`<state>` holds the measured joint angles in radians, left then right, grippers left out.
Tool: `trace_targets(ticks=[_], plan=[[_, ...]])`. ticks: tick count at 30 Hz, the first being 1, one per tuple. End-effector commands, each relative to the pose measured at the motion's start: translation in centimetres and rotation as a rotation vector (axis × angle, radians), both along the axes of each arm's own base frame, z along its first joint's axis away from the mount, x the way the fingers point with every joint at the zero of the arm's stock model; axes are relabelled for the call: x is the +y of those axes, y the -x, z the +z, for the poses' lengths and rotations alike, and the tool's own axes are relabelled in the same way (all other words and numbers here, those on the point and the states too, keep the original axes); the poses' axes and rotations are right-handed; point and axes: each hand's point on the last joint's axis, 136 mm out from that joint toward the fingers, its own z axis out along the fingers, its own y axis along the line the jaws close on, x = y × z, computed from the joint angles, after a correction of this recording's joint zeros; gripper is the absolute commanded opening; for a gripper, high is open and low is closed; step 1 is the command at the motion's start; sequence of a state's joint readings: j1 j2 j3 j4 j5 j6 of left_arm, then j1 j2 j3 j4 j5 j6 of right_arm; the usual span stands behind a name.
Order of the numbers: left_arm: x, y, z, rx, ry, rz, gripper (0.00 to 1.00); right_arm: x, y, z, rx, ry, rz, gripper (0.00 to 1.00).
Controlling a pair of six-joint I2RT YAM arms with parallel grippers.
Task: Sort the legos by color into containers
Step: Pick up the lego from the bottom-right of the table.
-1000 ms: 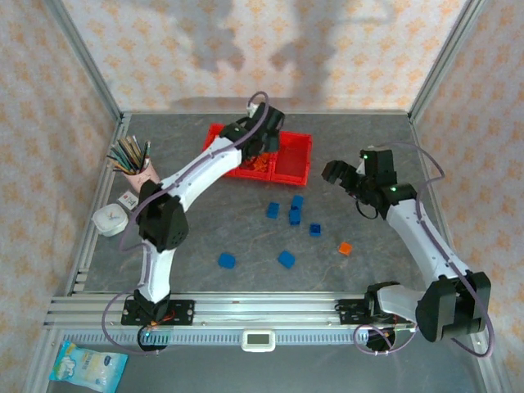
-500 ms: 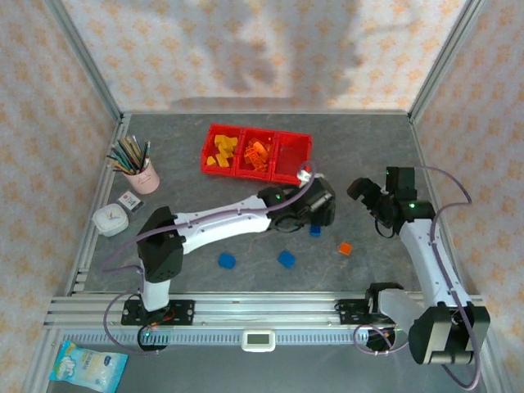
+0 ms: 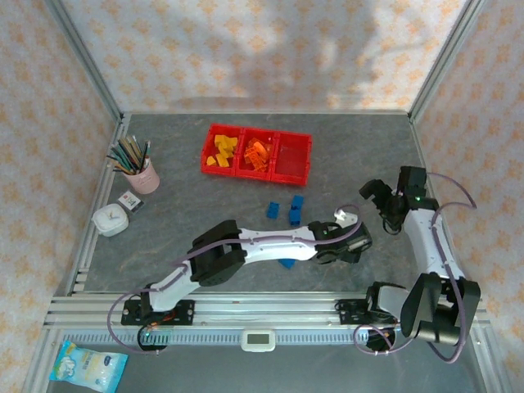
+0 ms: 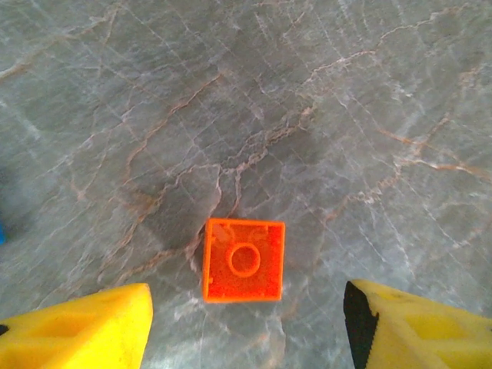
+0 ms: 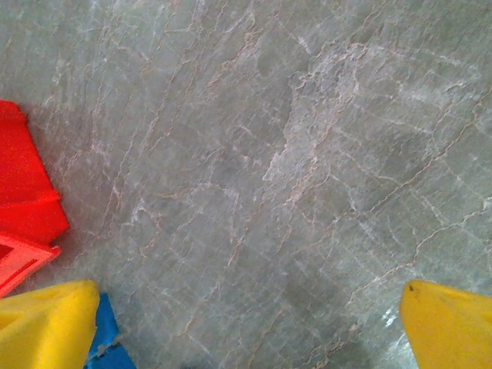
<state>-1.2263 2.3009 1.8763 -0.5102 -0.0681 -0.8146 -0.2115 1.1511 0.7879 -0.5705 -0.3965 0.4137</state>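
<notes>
An orange square brick lies on the grey table, stud side down, just ahead of my open left gripper, between the lines of its yellow fingers. From above, the left gripper covers that brick at the right front. Three blue bricks sit mid-table and another peeks out under the left arm. The red containers hold yellow bricks on the left and orange bricks in the middle. My right gripper hangs open over bare table, with a blue brick by its left finger.
A pink pencil cup, a small card and a white round object stand at the left edge. A red container corner shows at the left of the right wrist view. Metal frame posts rise at the table's corners.
The left arm swung from the containers down to the right front and now hovers over the orange brick. The right arm drew back toward the right edge.
</notes>
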Motion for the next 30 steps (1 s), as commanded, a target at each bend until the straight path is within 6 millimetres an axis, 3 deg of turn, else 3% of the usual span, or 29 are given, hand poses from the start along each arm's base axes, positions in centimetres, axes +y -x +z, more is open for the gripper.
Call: trace_targets(ticks=[1, 10, 17, 25, 30], plan=[[0.1, -0.9, -0.3, -0.043, -0.061, 0.036, 0.69, -0.4, -0.6, -0.1, -0.026, 0.003, 0.013, 1.00], [0.6, -1.0, -4.1, -0.062, -0.182, 0.062, 0.67, -0.2, -0.9, -1.2, -0.011, -0.026, 0.024, 1.00], [0.6, -0.6, -4.9, -0.084, -0.234, 0.052, 0.58, 0.2, -0.9, -1.5, -0.011, -0.046, 0.034, 1.00], [0.6, -1.1, -3.4, -0.124, -0.231, 0.050, 0.38, 0.2, -1.1, -1.1, -0.025, -0.045, 0.041, 1.00], [-0.1, -1.4, -0.3, -0.151, -0.165, 0.052, 0.34, 0.4, -1.2, -0.4, -0.045, -0.048, 0.051, 1.00]])
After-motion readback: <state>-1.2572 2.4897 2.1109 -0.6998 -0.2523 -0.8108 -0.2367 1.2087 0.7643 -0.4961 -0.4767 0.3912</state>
